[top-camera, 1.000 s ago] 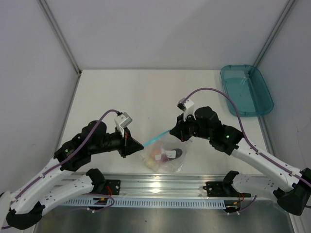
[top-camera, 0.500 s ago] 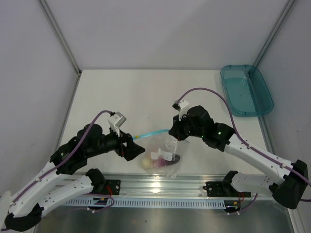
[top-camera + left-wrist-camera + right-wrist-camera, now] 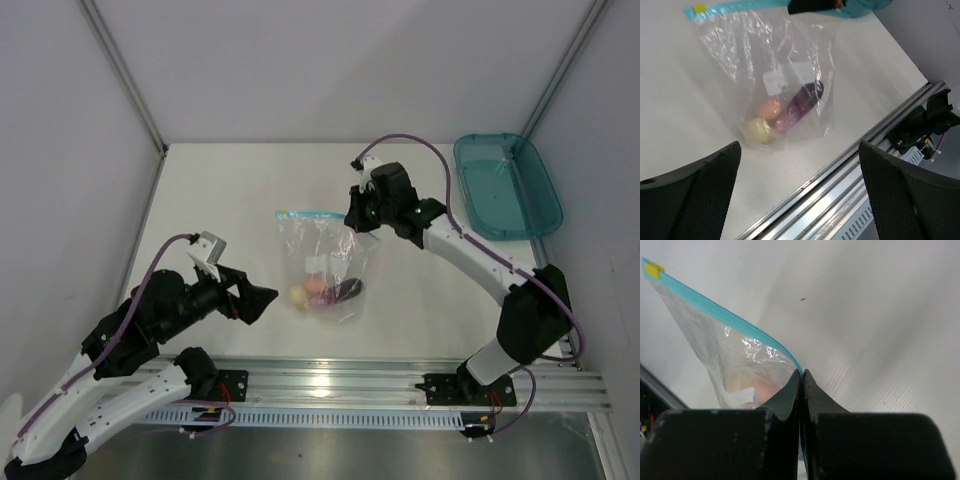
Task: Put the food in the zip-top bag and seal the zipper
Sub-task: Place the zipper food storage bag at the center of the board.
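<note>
The zip-top bag (image 3: 322, 262) hangs from my right gripper over the white table with its zipper (image 3: 308, 214) on the far side. Inside it sits the food: a dark purple oblong piece (image 3: 346, 291), a peach piece (image 3: 768, 107) and a cream piece (image 3: 758, 130). My right gripper (image 3: 351, 220) is shut on the zipper's right end, and the teal strip (image 3: 720, 310) runs away from between its fingertips (image 3: 801, 372). My left gripper (image 3: 255, 291) stands open, raised and to the left of the bag, with nothing between its jaws (image 3: 800, 146).
A teal plastic tray (image 3: 505, 185) stands at the table's far right corner. The aluminium rail (image 3: 400, 375) runs along the near edge, just in front of the bag. Grey walls close in the left, back and right sides.
My left gripper opened, let go of the bag's left end and drew back to the near left. My right gripper carried the zipper end away from the rail; the bag now hangs from that gripper.
</note>
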`<state>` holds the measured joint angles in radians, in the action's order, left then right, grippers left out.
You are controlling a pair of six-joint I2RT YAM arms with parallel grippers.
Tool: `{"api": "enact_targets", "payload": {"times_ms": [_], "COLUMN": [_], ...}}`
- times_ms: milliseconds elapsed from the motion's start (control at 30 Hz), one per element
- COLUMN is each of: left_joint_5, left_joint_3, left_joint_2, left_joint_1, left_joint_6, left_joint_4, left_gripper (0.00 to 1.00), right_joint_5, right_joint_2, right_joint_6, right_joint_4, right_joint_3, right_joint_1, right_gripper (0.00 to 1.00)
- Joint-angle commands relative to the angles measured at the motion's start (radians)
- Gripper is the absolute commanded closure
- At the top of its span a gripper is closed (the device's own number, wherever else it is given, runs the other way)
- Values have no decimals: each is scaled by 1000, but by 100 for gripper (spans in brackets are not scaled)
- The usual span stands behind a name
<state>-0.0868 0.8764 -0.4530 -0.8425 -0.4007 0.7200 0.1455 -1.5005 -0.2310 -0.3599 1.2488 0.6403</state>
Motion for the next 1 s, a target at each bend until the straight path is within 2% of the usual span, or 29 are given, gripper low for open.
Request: {"api": "enact_targets", "payload": {"times_ms": [0, 200, 400, 567, 700, 800, 833, 933, 967], "left_joint_5": [10, 62, 73, 74, 79, 79, 79, 79, 79], "left_joint_3": [-42, -100, -137, -169, -197, -200, -198, -192, -188], "left_joint_2": [19, 80, 111, 134, 135, 123, 114, 97, 93], "left_joint_1": [-4, -4, -4, -4, -4, -4, -4, -4, -4], "left_joint_6": [-12, -47, -67, -86, -98, -105, -109, -116, -119], "left_joint_4": [-28, -74, -88, -114, -134, -142, -142, -146, -148], "left_gripper": [0, 0, 1, 1, 0, 0, 1, 1, 1], "right_joint_5": [11, 26, 54, 19, 11, 11, 3, -41, -59], "right_joint_2": [-125, -429, -714, -819, -865, -879, -871, -842, -810], "right_joint_6": [36, 45, 47, 84, 91, 96, 99, 107, 108], "right_joint_4": [65, 102, 35, -8, -16, -17, -14, -27, -33], "right_joint_3": [131, 314, 590, 708, 733, 745, 747, 762, 767], "right_joint_1": [-83, -185, -240, -249, -258, -261, -261, -261, -261], "right_gripper": [100, 100, 100, 100, 98, 74, 59, 36, 21]}}
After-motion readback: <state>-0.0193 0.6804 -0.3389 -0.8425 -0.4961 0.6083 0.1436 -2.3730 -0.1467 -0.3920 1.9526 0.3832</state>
